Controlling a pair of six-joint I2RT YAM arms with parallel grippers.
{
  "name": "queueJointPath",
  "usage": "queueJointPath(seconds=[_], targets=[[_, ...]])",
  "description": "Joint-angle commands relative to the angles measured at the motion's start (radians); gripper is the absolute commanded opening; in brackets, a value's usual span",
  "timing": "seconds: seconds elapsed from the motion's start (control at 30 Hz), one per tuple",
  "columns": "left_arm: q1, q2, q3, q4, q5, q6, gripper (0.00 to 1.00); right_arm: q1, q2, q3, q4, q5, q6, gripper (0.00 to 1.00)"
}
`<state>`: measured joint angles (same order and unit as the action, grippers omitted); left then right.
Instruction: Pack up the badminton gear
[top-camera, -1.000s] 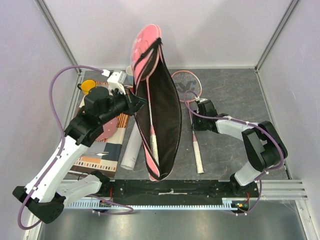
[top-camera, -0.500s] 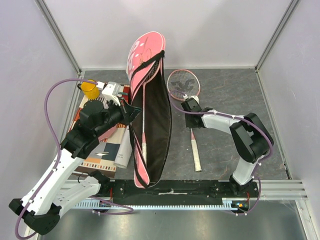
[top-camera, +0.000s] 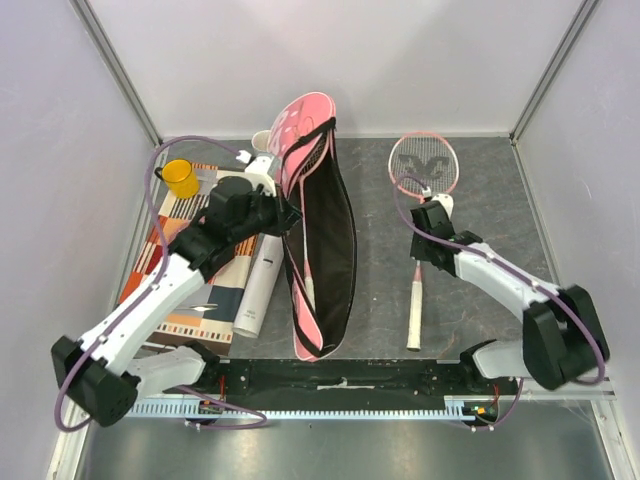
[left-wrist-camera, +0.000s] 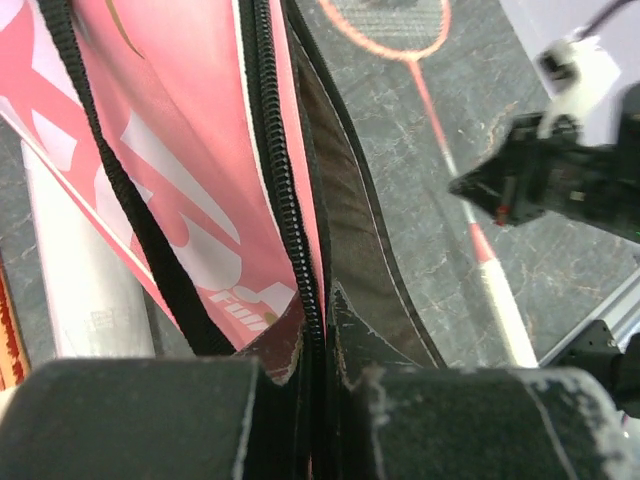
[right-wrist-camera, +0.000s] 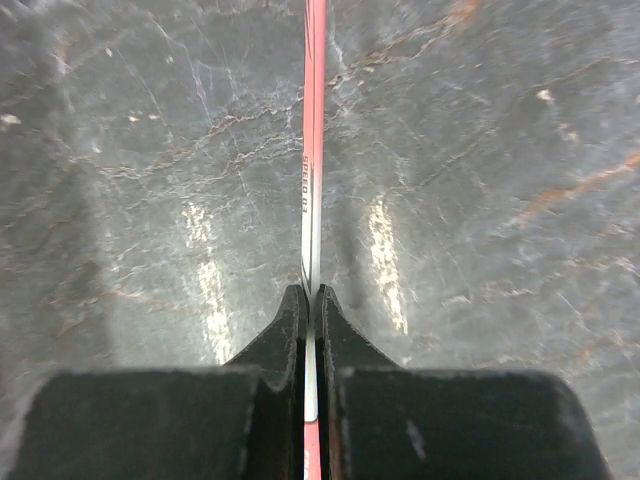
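The pink "SPORT" racket bag (top-camera: 345, 245) lies open at the table's middle, black lining up, with one racket (top-camera: 308, 285) inside. My left gripper (top-camera: 290, 215) is shut on the bag's zipper edge (left-wrist-camera: 292, 220) and holds that side up; its jaws (left-wrist-camera: 325, 345) pinch the rim. My right gripper (top-camera: 428, 245) is shut on the thin shaft (right-wrist-camera: 313, 150) of the second pink racket, whose head (top-camera: 423, 165) points to the back and whose white handle (top-camera: 413, 315) points to the front. The long white tube (top-camera: 255, 290) lies left of the bag. No shuttlecock shows.
A striped mat (top-camera: 175, 275) lies at the left under my left arm, with a yellow mug (top-camera: 180, 178) at its back corner. A small white object (top-camera: 262, 140) stands behind the bag. Grey walls close the back and both sides.
My right gripper has carried the second racket to the right, away from the bag. My left gripper has moved down with the bag's edge, and the bag now lies lower.
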<state>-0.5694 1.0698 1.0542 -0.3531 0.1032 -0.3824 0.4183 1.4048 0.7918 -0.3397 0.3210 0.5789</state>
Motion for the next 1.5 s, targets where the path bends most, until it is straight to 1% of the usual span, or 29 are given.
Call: queueJointPath(seconds=[0.0,0.07,0.1,0.13,0.2,0.27,0.33,0.37,0.43,0.47,0.53,0.67,0.83,0.9,1.03,1.1,1.17,1.2,1.27,1.37,1.47], targets=[[-0.003,0.091,0.101,0.250,0.056,0.063,0.02,-0.004,-0.174,0.024,-0.099,0.044,0.035,0.00],[-0.007,0.175,0.122,0.294,0.099,0.065,0.02,-0.004,-0.237,0.038,-0.160,0.026,0.027,0.00],[-0.009,0.203,0.150,0.299,0.116,0.059,0.02,-0.004,-0.253,0.059,-0.186,0.023,0.021,0.00],[-0.012,0.270,0.170,0.293,0.124,0.051,0.02,-0.004,-0.266,0.070,-0.243,0.024,0.018,0.00],[-0.015,0.329,0.211,0.287,0.150,0.027,0.02,-0.001,-0.319,0.095,-0.284,0.013,0.006,0.00],[-0.020,0.401,0.216,0.316,0.153,0.014,0.02,0.016,-0.364,0.119,-0.349,0.015,-0.002,0.00],[-0.021,0.450,0.237,0.332,0.150,0.013,0.02,0.040,-0.372,0.170,-0.418,0.015,-0.011,0.00],[-0.024,0.505,0.245,0.333,0.145,0.016,0.02,0.084,-0.368,0.190,-0.439,0.023,-0.010,0.00],[-0.026,0.554,0.265,0.348,0.141,0.016,0.02,0.141,-0.354,0.242,-0.508,0.084,0.005,0.00],[-0.026,0.577,0.273,0.350,0.142,0.014,0.02,0.193,-0.342,0.263,-0.530,0.101,0.016,0.00],[-0.026,0.631,0.288,0.376,0.150,0.002,0.02,0.221,-0.336,0.271,-0.567,0.115,0.045,0.00],[-0.029,0.660,0.287,0.420,0.181,-0.033,0.02,0.269,-0.337,0.261,-0.617,0.127,0.074,0.00],[-0.032,0.680,0.283,0.433,0.178,-0.047,0.02,0.290,-0.395,0.224,-0.641,0.116,0.110,0.00],[-0.032,0.690,0.291,0.431,0.162,-0.053,0.02,0.297,-0.411,0.204,-0.633,0.110,0.118,0.00],[-0.032,0.710,0.314,0.410,0.144,-0.059,0.02,0.309,-0.490,0.170,-0.555,0.096,0.133,0.00],[-0.032,0.728,0.343,0.364,0.110,-0.072,0.02,0.310,-0.506,0.155,-0.549,0.098,0.157,0.00],[-0.030,0.728,0.348,0.359,0.083,-0.084,0.02,0.309,-0.543,0.124,-0.530,0.121,0.180,0.00],[-0.030,0.725,0.348,0.323,0.054,-0.099,0.02,0.310,-0.561,0.116,-0.532,0.159,0.200,0.00],[-0.030,0.720,0.346,0.319,0.041,-0.104,0.02,0.309,-0.604,0.104,-0.525,0.187,0.211,0.00],[-0.030,0.726,0.365,0.289,0.023,-0.104,0.02,0.309,-0.633,0.127,-0.554,0.230,0.214,0.00],[-0.030,0.740,0.378,0.279,0.042,-0.099,0.02,0.310,-0.627,0.153,-0.596,0.247,0.187,0.00]])
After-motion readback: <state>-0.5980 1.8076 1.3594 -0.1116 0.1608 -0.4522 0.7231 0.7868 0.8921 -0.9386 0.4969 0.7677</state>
